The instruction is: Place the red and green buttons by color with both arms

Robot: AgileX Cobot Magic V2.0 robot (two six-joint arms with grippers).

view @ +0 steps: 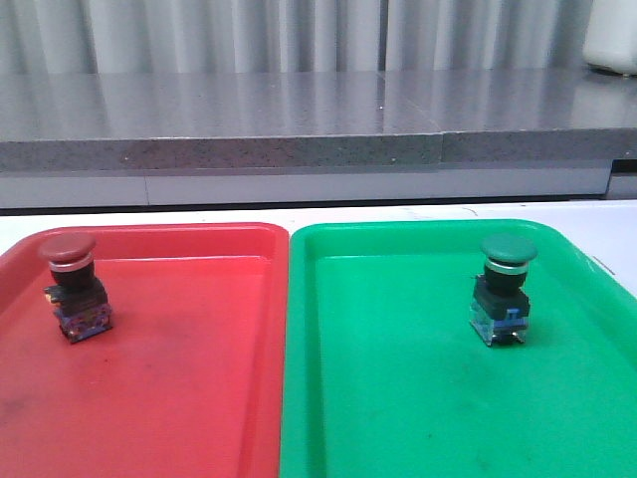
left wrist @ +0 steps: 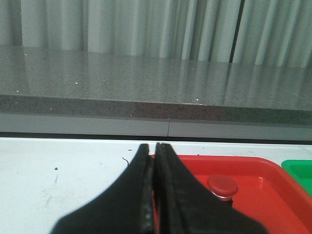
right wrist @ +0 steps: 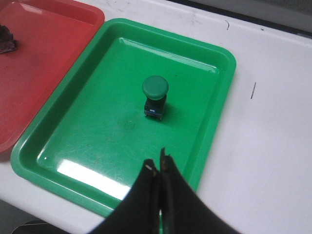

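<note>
The red button [view: 72, 284] stands upright in the red tray [view: 169, 398]; its cap also shows in the left wrist view [left wrist: 223, 185]. The green button [view: 505, 289] stands upright in the green tray [view: 398, 398]; it also shows in the right wrist view [right wrist: 155, 95]. My left gripper [left wrist: 153, 148] is shut and empty, near the red tray's [left wrist: 273, 168] corner, short of the red button. My right gripper [right wrist: 157, 163] is shut and empty, above the green tray's [right wrist: 87, 141] near edge, away from the green button. Neither arm shows in the front view.
The two trays lie side by side on a white table [view: 149, 219]. A grey speckled counter [view: 299, 139] and pale curtain stand behind. A white container [view: 612, 35] sits at the far right on the counter. The red tray's corner shows in the right wrist view [right wrist: 39, 58].
</note>
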